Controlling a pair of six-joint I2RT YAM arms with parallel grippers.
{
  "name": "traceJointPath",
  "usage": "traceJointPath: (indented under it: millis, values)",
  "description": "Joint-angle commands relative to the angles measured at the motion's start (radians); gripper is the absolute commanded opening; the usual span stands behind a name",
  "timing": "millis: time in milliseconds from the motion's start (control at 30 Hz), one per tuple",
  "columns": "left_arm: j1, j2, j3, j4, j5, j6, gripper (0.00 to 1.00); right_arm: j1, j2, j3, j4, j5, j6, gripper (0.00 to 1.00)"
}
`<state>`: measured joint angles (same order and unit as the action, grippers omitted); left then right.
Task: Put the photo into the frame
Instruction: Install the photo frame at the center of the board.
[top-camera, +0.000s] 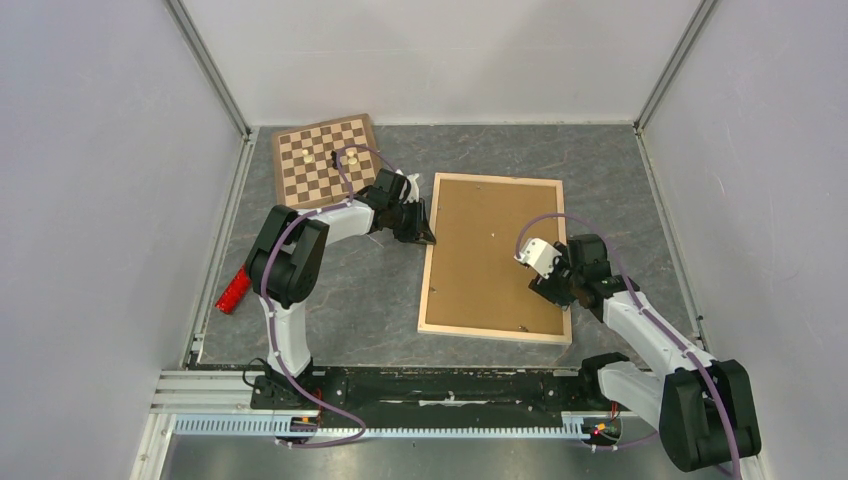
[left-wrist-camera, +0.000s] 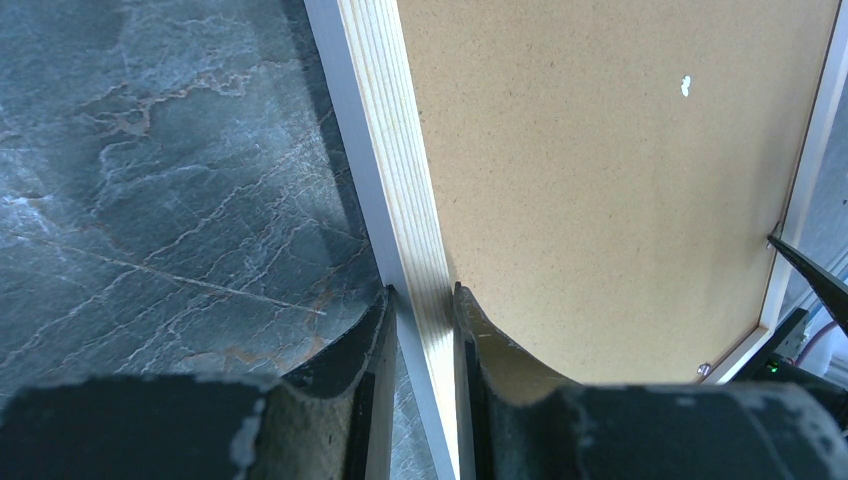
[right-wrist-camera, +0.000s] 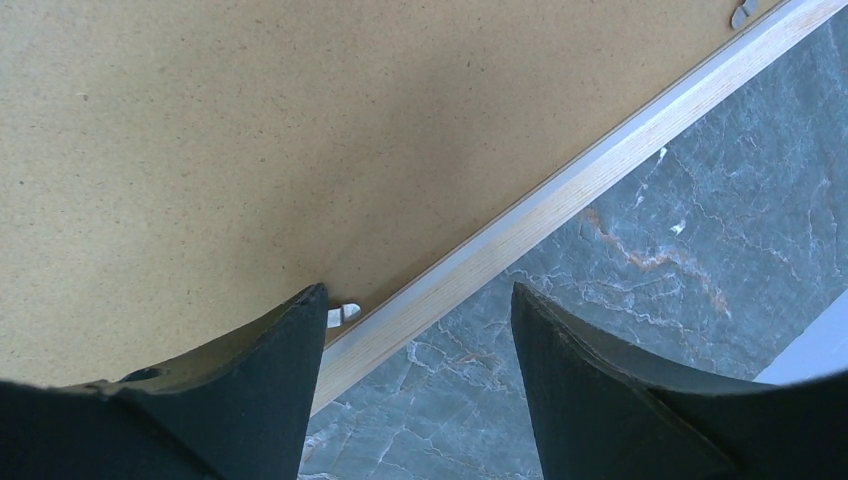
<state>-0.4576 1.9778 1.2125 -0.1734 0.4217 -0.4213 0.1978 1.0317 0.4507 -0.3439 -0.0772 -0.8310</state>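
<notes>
Pinch first: my left gripper (left-wrist-camera: 421, 296) clamps the left bar of the rectangular light-wood frame (left-wrist-camera: 385, 120), lying back-up on the grey marbled worktop (left-wrist-camera: 150, 200). My right gripper (right-wrist-camera: 415, 290) stands wide astride the opposite bar; I'd nudge the small metal tab (right-wrist-camera: 343, 314) off the brown backing board (right-wrist-camera: 200, 150) gently. No photo in view.

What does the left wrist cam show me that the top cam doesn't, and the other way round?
Left wrist only: the left pincer clamped across one wooden bar of the frame, a finger on each side. Top only: the frame's full outline, the chessboard and a small red object. Both: the brown backing board lying in the frame; no photo visible.
</notes>
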Motion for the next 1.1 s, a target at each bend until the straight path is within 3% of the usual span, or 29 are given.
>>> traceJointPath:
  millis: [0, 733, 1067]
  values:
    - [0.010, 0.027, -0.033, -0.146, -0.029, 0.021, 0.02, -0.012, -0.005, -0.010, 0.004, 0.037, -0.003, 0.70]
    - [0.010, 0.028, -0.033, -0.144, -0.034, 0.016, 0.02, -0.020, -0.049, -0.011, -0.050, 0.027, 0.005, 0.70]
    - [0.010, 0.034, -0.030, -0.144, -0.032, 0.013, 0.02, -0.025, -0.028, 0.046, 0.017, 0.033, 0.098, 0.70]
